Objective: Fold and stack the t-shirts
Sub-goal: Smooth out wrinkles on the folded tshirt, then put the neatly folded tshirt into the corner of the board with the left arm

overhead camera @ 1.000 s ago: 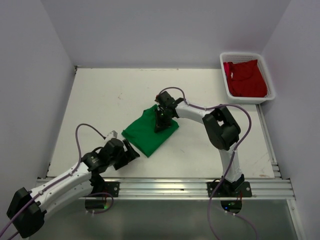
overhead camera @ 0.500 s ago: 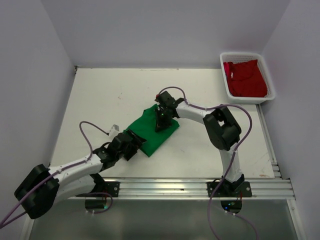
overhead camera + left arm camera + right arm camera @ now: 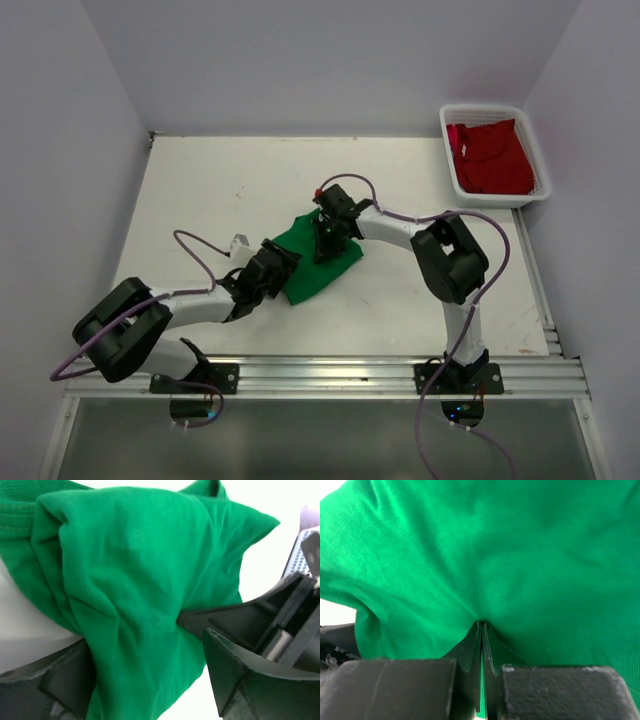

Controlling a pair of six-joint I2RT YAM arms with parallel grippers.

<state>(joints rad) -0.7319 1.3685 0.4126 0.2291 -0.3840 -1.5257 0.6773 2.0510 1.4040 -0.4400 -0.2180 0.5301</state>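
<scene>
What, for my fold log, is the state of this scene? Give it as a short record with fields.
green t-shirt: partly folded, bunched, on the table near its middle
red t-shirt: crumpled in the white basket, far right corner
left gripper: open, fingers either side of the green t-shirt's near-left edge
right gripper: shut, pinching the green t-shirt from the far side
stack: not yet begun

The bright green cloth t-shirt (image 3: 135,580) runs off the left wrist view's edges. The right gripper (image 3: 481,630) has its tips buried in the fold.
</scene>
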